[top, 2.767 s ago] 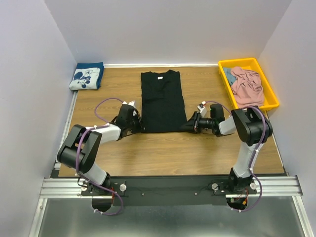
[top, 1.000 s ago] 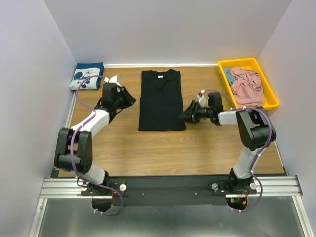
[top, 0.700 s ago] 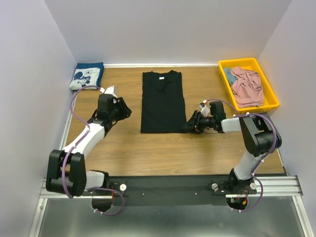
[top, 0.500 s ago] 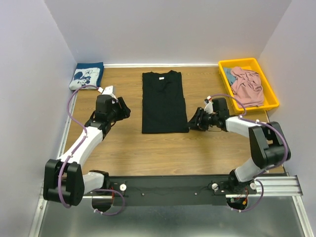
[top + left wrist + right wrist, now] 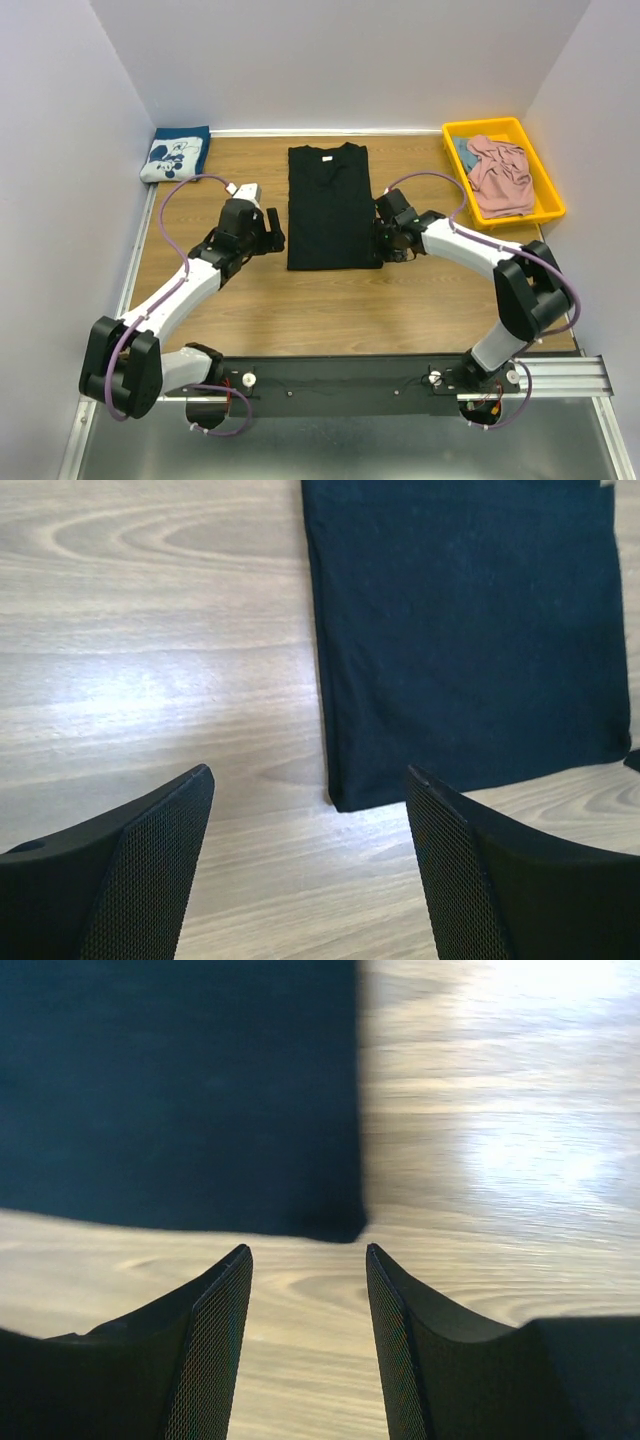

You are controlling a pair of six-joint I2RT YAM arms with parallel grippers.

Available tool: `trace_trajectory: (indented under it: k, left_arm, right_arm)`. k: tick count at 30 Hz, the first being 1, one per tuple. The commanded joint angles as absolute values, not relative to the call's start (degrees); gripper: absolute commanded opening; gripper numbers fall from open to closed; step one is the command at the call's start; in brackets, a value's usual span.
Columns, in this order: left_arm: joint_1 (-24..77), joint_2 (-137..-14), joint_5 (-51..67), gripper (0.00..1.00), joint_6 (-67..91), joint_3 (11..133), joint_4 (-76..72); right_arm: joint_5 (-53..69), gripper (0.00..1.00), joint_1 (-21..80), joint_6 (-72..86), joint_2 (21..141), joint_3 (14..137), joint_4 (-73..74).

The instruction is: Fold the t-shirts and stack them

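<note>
Far to the left of the black t-shirt (image 5: pixel 328 205), in the back corner of the table (image 5: pixel 330 300), a folded navy t-shirt (image 5: pixel 175 155) with a white cartoon-mouse print is seen. The left gripper (image 5: pixel 272 228) is held just beside the black t-shirt's left edge, along its nearer half, and is kept clear of the cloth. Its fingers (image 5: pixel 140 870) are spread wide with nothing between them (only bare wood and the shirt's near left corner are framed in the left wrist view). The black t-shirt itself is laid flat in the middle of the table, folded to a long narrow rectangle with the collar at the far end. The right gripper (image 5: pixel 386 243) is placed at the shirt's near right corner, just beside the hem. In the right wrist view its fingers (image 5: pixel 210 1350) are parted and empty, and the corner is seen just ahead of the gap. Well to the right of the black t-shirt, a yellow tray (image 5: pixel 480 125) is set by the far edge, and a crumpled pink t-shirt (image 5: pixel 500 175) is piled in it.
</note>
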State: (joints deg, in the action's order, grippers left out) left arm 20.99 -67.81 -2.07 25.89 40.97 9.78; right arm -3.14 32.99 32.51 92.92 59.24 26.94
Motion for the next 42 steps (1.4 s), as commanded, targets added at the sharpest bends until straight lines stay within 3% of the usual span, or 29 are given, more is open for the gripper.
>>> trace_trajectory:
  k: [1, 28, 40, 42]
  left_arm:
    - [23.11, -69.34, -6.42, 0.85, 25.75, 43.15, 11.78]
    - [27.60, -77.17, -7.21, 0.85, 27.25, 45.35, 14.94]
    - [29.71, -83.23, -8.00, 0.85, 27.51, 48.16, 18.37]
    - [30.14, -83.41, -8.26, 0.84, 27.77, 48.43, 18.63]
  right_arm:
    - [-11.25, 0.56, 33.31, 33.66, 96.15, 62.74, 33.31]
    - [-10.28, 0.48, 36.30, 34.28, 105.30, 59.41, 33.22]
    - [-10.55, 0.32, 36.39, 32.61, 105.73, 60.56, 33.93]
    - [-10.46, 0.25, 36.39, 32.52, 105.82, 60.64, 34.19]
